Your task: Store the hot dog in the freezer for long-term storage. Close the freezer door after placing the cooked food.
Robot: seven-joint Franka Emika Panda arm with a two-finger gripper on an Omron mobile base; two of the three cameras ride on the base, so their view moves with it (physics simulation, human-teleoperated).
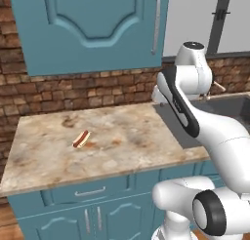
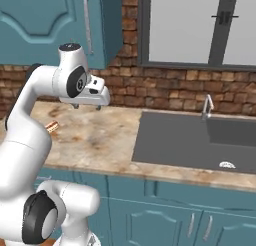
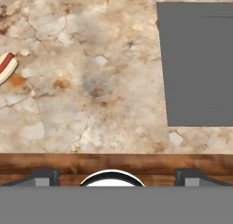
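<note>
The hot dog lies alone on the marble counter, well to the left of the sink and roughly midway between the brick backsplash and the counter's front edge. The gripper hangs above the counter between the hot dog and the sink, nearer the sink's left rim, pointing down; in the hand view its fingertips sit wide apart at the bottom corners with nothing between them, so the jaws are open and empty. The step in hand looks like the reach for the pick. To do it well, the hand should travel away from the sink until the bun is centred between the tips, then turn so the fingers close across its short width, not its length, and descend straight. The bun is small and low, so a shallow, centred grasp seems wise. The counter around it is bare, giving free room on all sides; the teal upper cabinet overhead limits height near the wall.
</note>
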